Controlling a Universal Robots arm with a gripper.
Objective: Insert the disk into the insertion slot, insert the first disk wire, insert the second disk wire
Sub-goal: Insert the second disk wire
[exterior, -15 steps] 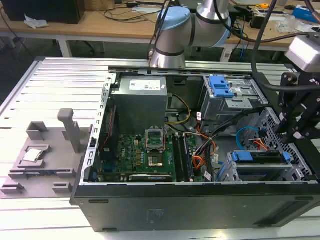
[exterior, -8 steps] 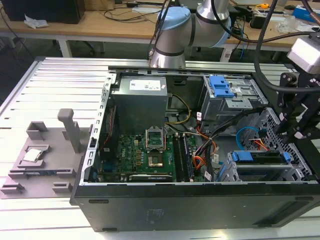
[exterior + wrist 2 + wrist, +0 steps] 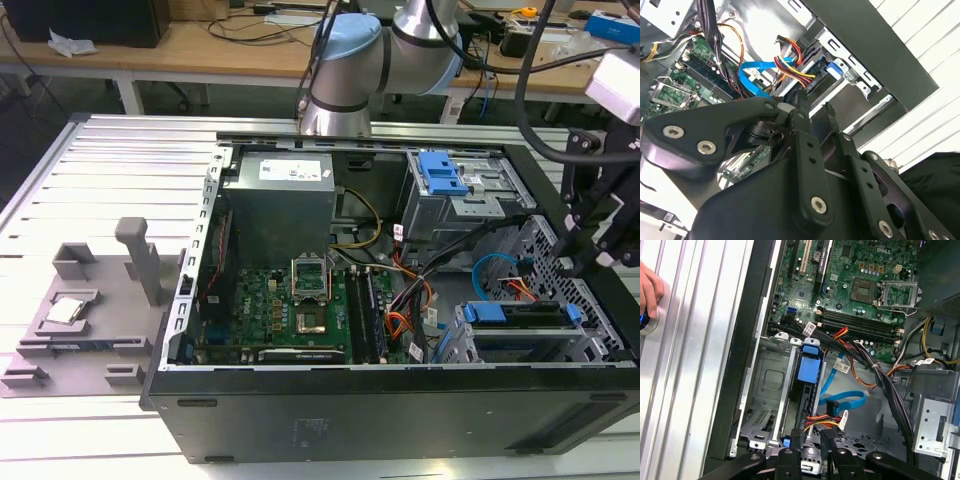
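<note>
Status: silver blue-framed hard drive (image 3: 808,371) is sitting in perforated grey metal cage (image 3: 765,390); black gripper (image 3: 810,437), jaws apart and empty, is hovering beside red-yellow wire plug (image 3: 827,420); we are advising a squarely aligned grasp

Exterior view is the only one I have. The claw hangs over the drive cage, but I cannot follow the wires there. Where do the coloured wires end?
Observer: In the second wrist view the red, yellow and black wires run down and end right at the claw.
Operator: And the blue cable?
Observer: In the first wrist view the blue cable makes a loop, with its end beside the disk. Plugged or not, I cannot tell.
Operator: Is anybody near?
Observer: Yes. In the first wrist view a person's hand is over the table, outside the case.
</note>
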